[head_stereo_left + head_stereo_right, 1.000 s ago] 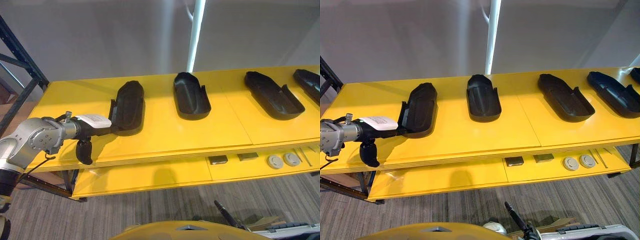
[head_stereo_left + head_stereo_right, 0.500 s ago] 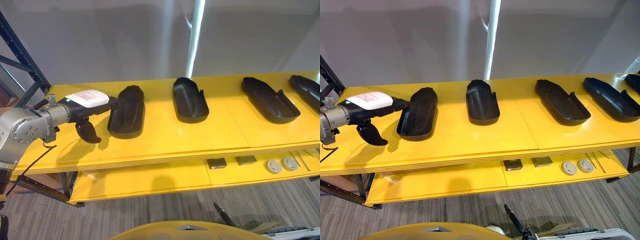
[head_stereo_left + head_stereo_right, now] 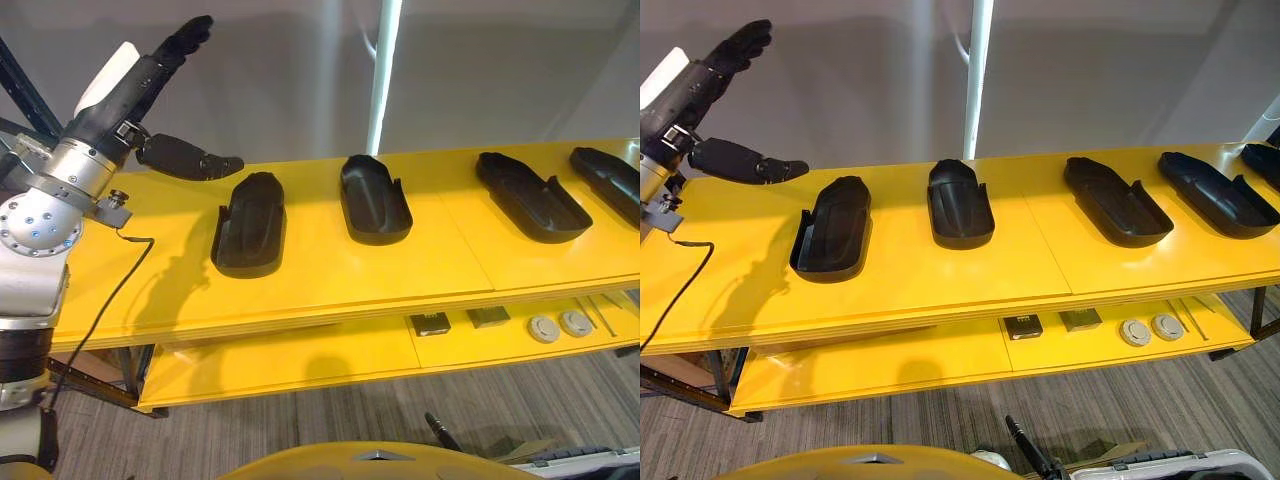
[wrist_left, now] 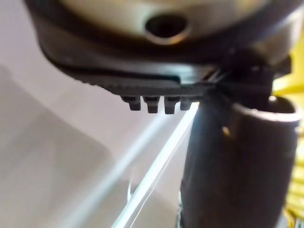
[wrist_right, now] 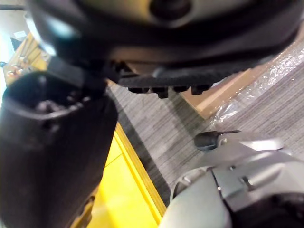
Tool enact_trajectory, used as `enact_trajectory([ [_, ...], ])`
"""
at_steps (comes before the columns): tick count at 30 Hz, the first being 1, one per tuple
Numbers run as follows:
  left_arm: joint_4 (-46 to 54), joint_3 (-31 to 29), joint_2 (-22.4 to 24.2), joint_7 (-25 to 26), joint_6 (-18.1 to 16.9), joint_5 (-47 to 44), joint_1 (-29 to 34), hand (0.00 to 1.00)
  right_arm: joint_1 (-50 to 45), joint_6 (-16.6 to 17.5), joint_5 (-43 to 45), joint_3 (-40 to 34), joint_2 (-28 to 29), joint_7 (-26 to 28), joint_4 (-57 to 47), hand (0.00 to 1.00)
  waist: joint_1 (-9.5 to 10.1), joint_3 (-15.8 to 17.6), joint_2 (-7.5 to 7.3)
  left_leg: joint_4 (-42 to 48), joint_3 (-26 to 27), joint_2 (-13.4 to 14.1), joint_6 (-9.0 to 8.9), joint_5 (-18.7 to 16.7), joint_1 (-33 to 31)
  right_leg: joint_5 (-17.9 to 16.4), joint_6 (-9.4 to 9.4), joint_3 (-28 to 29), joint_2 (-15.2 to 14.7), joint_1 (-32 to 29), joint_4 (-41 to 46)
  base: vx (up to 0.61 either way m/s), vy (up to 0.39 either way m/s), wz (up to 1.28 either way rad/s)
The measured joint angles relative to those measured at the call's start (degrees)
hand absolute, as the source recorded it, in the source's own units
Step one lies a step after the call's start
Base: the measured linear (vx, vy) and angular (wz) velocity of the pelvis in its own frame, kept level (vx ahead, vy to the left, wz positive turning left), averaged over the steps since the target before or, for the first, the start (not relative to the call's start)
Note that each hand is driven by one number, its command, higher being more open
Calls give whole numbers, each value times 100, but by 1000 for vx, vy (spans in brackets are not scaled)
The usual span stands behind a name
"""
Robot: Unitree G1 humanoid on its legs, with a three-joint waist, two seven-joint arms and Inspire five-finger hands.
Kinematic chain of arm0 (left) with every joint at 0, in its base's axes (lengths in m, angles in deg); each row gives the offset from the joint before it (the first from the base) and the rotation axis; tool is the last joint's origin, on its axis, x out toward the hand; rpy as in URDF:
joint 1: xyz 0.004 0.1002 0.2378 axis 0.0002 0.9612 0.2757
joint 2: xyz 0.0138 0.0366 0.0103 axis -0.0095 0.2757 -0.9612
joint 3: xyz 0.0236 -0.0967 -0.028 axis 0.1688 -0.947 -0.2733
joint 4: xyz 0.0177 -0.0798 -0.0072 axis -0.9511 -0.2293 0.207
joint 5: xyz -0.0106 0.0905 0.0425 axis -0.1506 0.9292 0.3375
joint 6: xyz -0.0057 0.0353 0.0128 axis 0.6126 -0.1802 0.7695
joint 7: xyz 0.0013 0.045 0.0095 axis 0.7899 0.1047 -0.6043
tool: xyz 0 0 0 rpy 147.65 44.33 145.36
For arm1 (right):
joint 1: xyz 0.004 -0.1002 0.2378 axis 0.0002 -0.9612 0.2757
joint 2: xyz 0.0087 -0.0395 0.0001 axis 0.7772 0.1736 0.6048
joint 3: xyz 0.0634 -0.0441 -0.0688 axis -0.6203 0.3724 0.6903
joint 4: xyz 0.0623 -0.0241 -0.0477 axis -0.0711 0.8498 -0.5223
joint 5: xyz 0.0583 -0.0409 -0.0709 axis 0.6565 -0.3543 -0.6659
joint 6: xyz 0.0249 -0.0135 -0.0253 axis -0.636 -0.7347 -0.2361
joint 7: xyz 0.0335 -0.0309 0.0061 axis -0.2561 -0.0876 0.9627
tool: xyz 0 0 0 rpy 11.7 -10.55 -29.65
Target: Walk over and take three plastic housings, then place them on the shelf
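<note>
Housings (image 3: 250,222) lie in a row on the shelf (image 3: 330,280), the left hand (image 3: 150,70) hangs above its end, spread open and empty, so placing looks nearly done; the right hand (image 5: 190,42) is open too.

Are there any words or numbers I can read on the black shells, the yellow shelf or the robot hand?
None can be read.
Black housings, yellow shelf: no writing shows.
White cover on the left hand: no print shows from here.
Small parts on the lower board: too small to tell.
</note>
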Motion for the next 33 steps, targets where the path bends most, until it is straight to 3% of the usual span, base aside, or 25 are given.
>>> enact_trajectory([
  [5,176,-491,1114,813,216,-328,695,100,-44,-12,-94,138,-24,-84,-265,100,-16,212,49,229,-47,27,7,-112,-171,3,1,-1,-22,-47,1,-6,7,4],
  [11,594,-337,2790,1629,198,-335,1996,100,252,-23,-74,256,-40,-266,-285,100,25,738,116,588,-177,40,54,-237,-564,38,9,-87,-49,-251,4,-7,22,10],
  [13,600,-139,3056,1789,180,-311,2200,100,323,-22,-13,311,-46,-293,-318,100,38,853,121,636,-230,45,50,-259,-619,38,9,-121,-49,-273,5,-6,30,10],
  [18,599,286,3280,1955,68,-326,2468,100,484,14,67,482,-90,-340,-464,100,79,1065,221,830,-279,97,63,-356,-763,17,-11,-123,-51,-353,89,-21,39,2],
  [23,600,466,3310,1772,-259,-569,2537,100,579,16,68,612,-284,-341,-469,100,140,1223,398,877,-328,100,81,-354,-789,-75,-30,-132,-106,-425,297,-60,38,2],
  [33,599,725,3333,1876,-350,-763,2616,100,825,26,78,683,-478,-338,-460,100,102,1687,493,1106,-441,41,172,-334,-1087,-549,-29,-166,-437,-1005,1390,-54,24,9],
])
